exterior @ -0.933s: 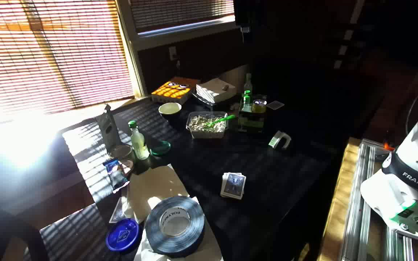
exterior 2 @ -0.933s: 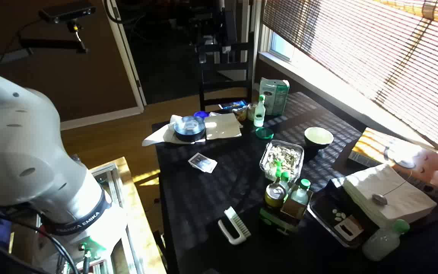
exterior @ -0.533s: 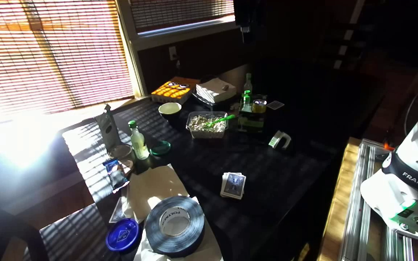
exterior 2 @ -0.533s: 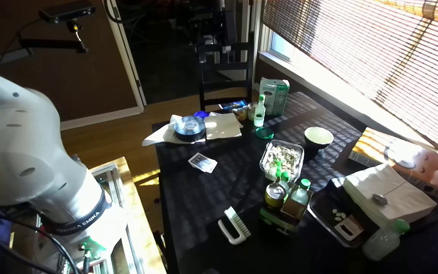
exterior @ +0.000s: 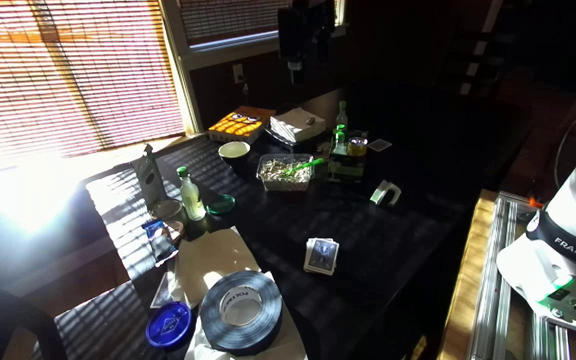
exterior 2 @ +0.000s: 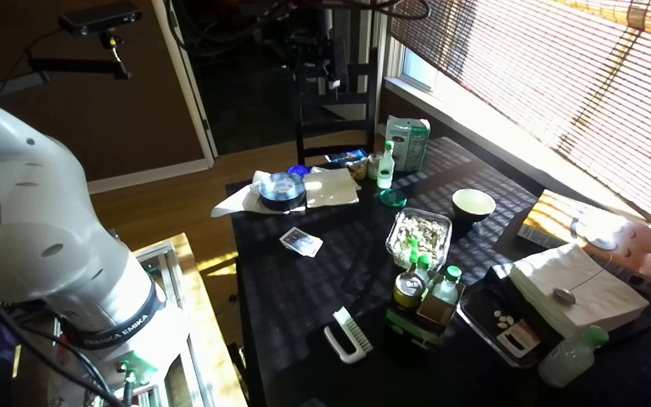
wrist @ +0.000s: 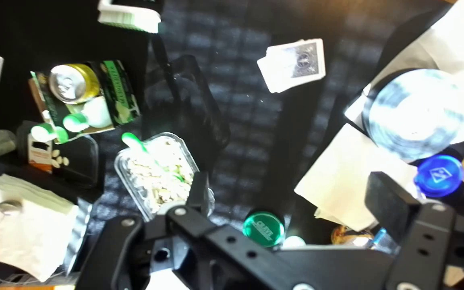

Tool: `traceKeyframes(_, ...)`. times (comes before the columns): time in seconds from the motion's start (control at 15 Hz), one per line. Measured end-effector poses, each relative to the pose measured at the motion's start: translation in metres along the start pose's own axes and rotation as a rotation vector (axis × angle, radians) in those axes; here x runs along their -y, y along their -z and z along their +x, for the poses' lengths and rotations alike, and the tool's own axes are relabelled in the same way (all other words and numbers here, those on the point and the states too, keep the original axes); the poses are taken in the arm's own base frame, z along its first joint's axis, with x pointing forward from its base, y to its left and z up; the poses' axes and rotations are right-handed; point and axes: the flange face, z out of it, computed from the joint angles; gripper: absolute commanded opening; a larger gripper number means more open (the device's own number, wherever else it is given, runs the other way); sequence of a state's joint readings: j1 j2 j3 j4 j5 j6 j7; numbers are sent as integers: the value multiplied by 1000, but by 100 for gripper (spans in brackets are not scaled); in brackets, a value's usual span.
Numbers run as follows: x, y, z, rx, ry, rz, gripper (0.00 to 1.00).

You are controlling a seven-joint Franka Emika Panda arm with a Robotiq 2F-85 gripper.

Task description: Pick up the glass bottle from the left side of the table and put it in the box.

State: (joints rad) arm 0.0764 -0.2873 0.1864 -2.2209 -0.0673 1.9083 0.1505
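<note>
The glass bottle (exterior: 193, 200), translucent with a green cap, stands upright beside a round green lid; an exterior view (exterior 2: 385, 168) shows it too. In the wrist view a whitish round top (wrist: 294, 242) beside that lid is probably its cap; the rest is hidden. A low pale whitish block (exterior: 298, 124) (exterior 2: 580, 288) lies on a black tray; I cannot tell whether it is the box or stacked paper. My gripper (wrist: 290, 191) is open and empty, high above the table. It shows dark in both exterior views (exterior: 296, 67) (exterior 2: 333, 79), touching nothing.
An open green carton (exterior 2: 416, 330) holds a can and small bottles. Near it are a seed tub (exterior 2: 421, 232), a bowl (exterior 2: 473, 202) and a brush (exterior 2: 349, 334). A tall pouch (exterior 2: 408, 144) stands behind the bottle. Tape (exterior 2: 282, 191) and paper lie along one side.
My gripper has moved left and down in an exterior view and slightly lower in both. The arm and its cables have shifted a little. The objects on the table have not moved.
</note>
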Motion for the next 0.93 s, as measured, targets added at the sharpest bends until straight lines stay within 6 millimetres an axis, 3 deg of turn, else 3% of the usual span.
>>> traceKeyframes(0.27, 37, -45, 46, -95, -61, 50, 100)
traceKeyframes(0.53, 49, -88, 102, -150, -176, 43, 100)
traceKeyframes(0.73, 55, -104, 137, -138, -204, 45, 100)
traceKeyframes(0.93, 59, -105, 148, -134, -203, 47, 100)
